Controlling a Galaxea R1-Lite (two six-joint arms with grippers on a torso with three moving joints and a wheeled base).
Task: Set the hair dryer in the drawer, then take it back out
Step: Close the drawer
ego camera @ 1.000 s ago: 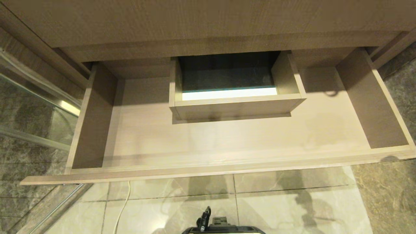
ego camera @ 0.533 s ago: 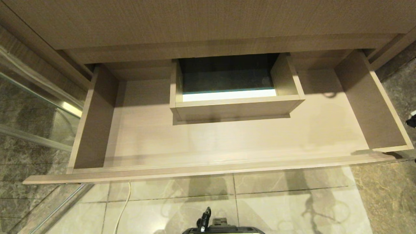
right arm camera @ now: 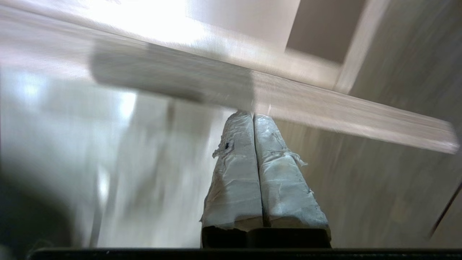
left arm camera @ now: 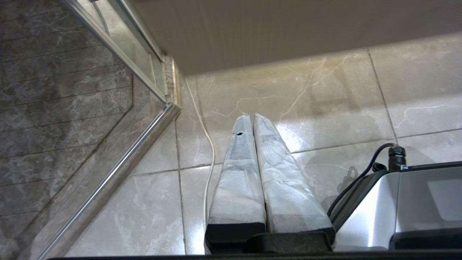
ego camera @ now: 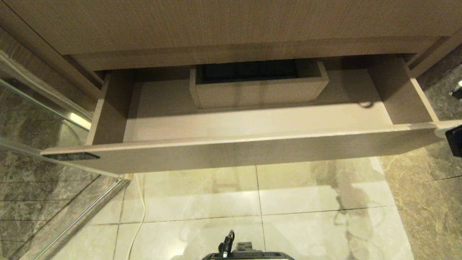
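Note:
The hair dryer shows in no view. The drawer [ego camera: 231, 151] is wide, light-brown wood grain, part-way out of the cabinet, with a dark label [ego camera: 72, 156] at the left end of its front. Its inside holds only a boxed cutout [ego camera: 258, 90]. My right gripper [right arm camera: 252, 115] is shut on nothing, its tips against the top edge of the drawer front [right arm camera: 325, 108] at the drawer's right end. The right arm [ego camera: 455, 140] shows at the right edge of the head view. My left gripper [left arm camera: 251, 116] is shut and parked low over the floor tiles.
A glass shower screen with a metal frame [ego camera: 43, 119] stands to the left of the drawer. A white cable [ego camera: 139, 202] runs across the floor tiles. My base [ego camera: 249, 254] is below the drawer. A plain cabinet panel [ego camera: 231, 25] sits above it.
The drawer has slid back into the cabinet by about half its depth. My right arm has come into the head view at the drawer's right end.

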